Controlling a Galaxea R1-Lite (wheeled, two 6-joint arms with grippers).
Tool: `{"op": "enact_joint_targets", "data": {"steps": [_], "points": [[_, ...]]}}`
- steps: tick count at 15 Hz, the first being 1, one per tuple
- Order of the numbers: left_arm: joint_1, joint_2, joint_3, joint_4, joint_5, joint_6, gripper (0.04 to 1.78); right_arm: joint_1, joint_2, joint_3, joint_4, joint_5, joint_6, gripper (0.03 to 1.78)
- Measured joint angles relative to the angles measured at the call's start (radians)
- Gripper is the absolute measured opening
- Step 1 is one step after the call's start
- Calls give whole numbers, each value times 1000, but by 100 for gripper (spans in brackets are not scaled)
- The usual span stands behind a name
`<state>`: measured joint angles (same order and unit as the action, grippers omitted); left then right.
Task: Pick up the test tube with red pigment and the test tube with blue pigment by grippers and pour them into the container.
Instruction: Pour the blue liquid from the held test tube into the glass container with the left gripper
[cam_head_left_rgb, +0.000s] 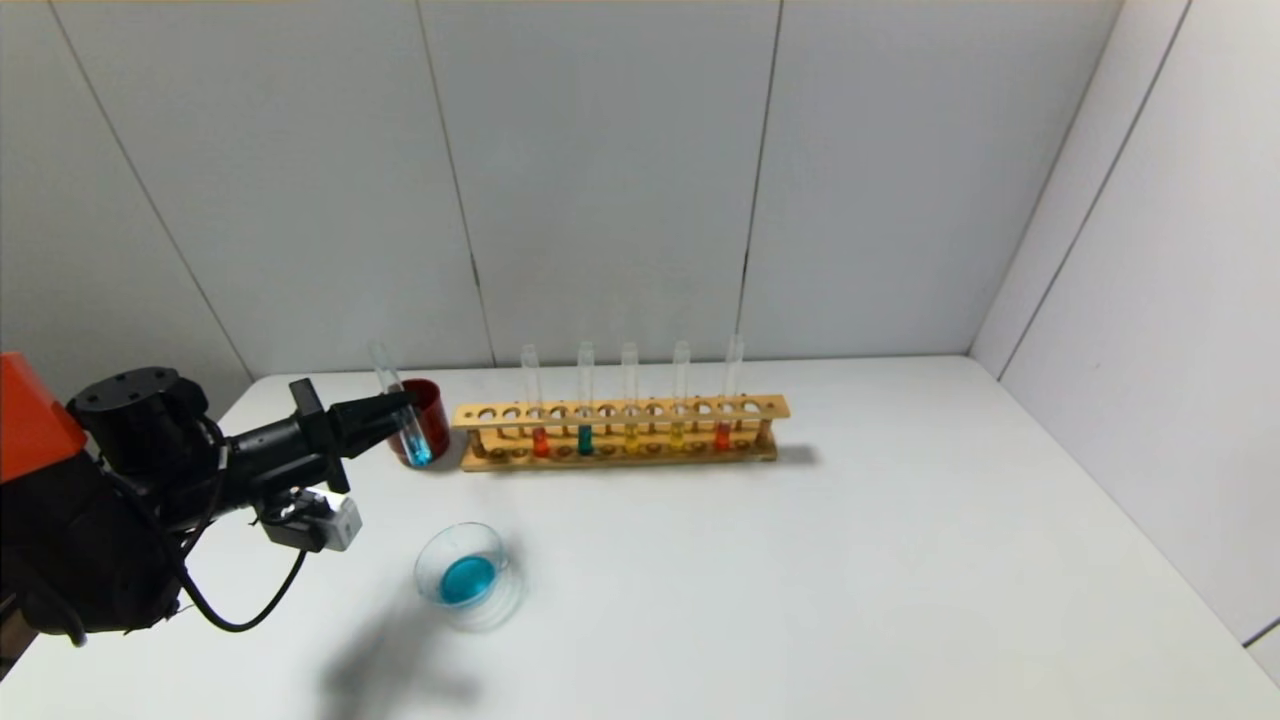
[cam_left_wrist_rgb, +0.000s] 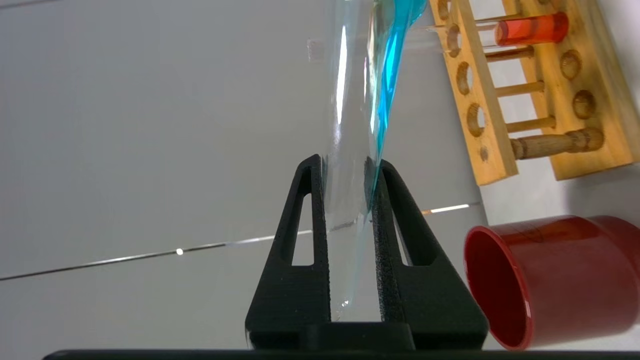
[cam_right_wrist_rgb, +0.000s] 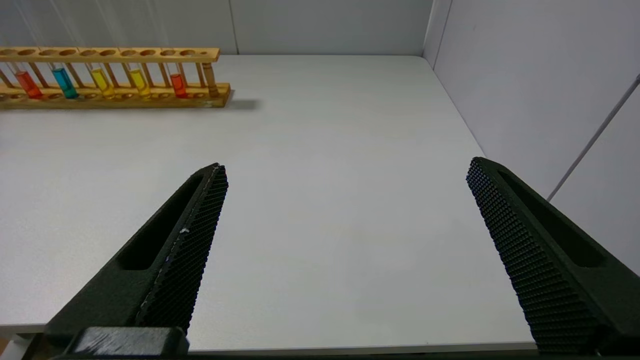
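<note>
My left gripper (cam_head_left_rgb: 398, 406) is shut on the test tube with blue pigment (cam_head_left_rgb: 407, 425). It holds the tube tipped over, nearly level, just in front of the dark red cup (cam_head_left_rgb: 434, 418), above the table. In the left wrist view the tube (cam_left_wrist_rgb: 352, 100) sits between the fingers (cam_left_wrist_rgb: 310, 200), with blue liquid streaked along its wall. The container (cam_head_left_rgb: 500, 548), a clear dish holding blue liquid, stands nearer me on the table. Two red-orange tubes (cam_head_left_rgb: 540, 440) (cam_head_left_rgb: 722, 434) stand in the wooden rack (cam_head_left_rgb: 620, 411). My right gripper (cam_right_wrist_rgb: 345, 167) is open and empty over bare table.
The rack also holds a dark teal tube (cam_head_left_rgb: 585, 438) and two yellow tubes (cam_head_left_rgb: 631, 436). The red cup (cam_left_wrist_rgb: 550, 275) lies close to my left fingers. Grey walls close the table at the back and right.
</note>
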<state>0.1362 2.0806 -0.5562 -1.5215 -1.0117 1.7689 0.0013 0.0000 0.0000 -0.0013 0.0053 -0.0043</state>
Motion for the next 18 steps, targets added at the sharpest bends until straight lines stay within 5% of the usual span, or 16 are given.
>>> {"op": "enact_joint_targets", "data": {"steps": [18], "points": [[1,11,-56,0,-36,49,30,0,0,0,0,0,0,175]]}}
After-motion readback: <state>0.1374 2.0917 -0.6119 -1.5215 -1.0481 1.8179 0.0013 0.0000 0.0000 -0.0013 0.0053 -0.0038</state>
